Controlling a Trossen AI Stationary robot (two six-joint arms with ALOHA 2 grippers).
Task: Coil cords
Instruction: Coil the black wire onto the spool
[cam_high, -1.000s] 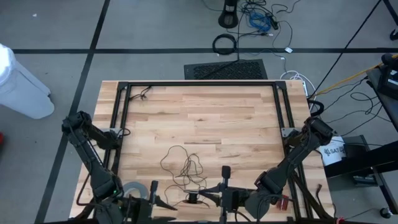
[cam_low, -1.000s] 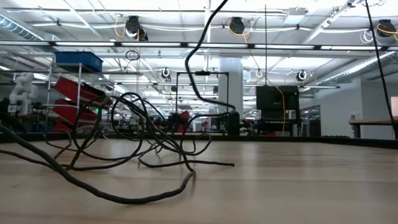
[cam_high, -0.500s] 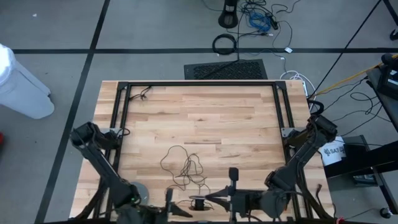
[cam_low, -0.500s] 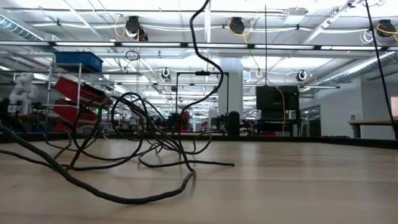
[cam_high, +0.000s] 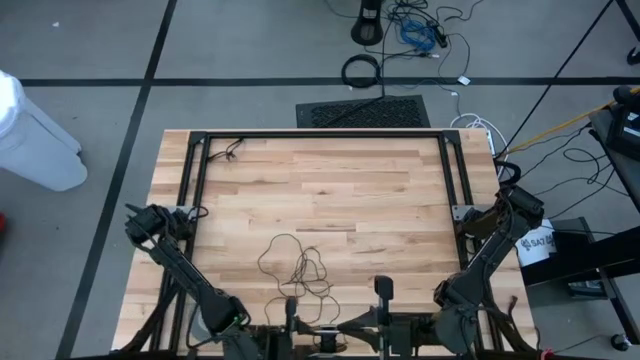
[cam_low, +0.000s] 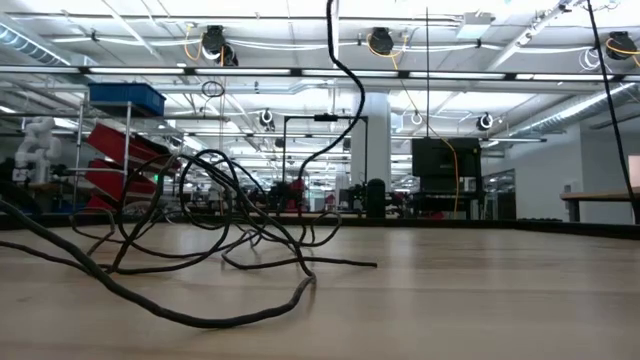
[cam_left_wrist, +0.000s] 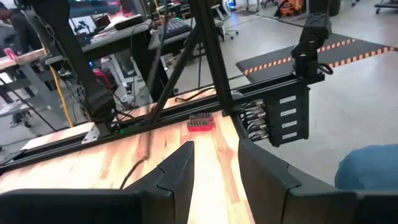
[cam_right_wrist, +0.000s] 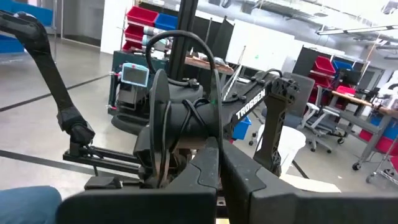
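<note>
Our right gripper has slid further toward the near edge since a second ago, and the upright strand in the low view now hangs straighter. We see the cords (cam_high: 297, 267) as a loose tangle of thin dark wire on the near middle of the table (cam_high: 330, 180), with the small black disc (cam_high: 325, 340) at its near end, between the two grippers. We think the strand rising out of the low view (cam_low: 345, 90) belongs to the same wire, though its upper end is out of sight. Our right gripper (cam_right_wrist: 219, 165) has its fingers pressed together, pointing at the left arm. Our left gripper (cam_left_wrist: 216, 165) holds its fingers partly spread; we cannot tell whether anything sits between them.
</note>
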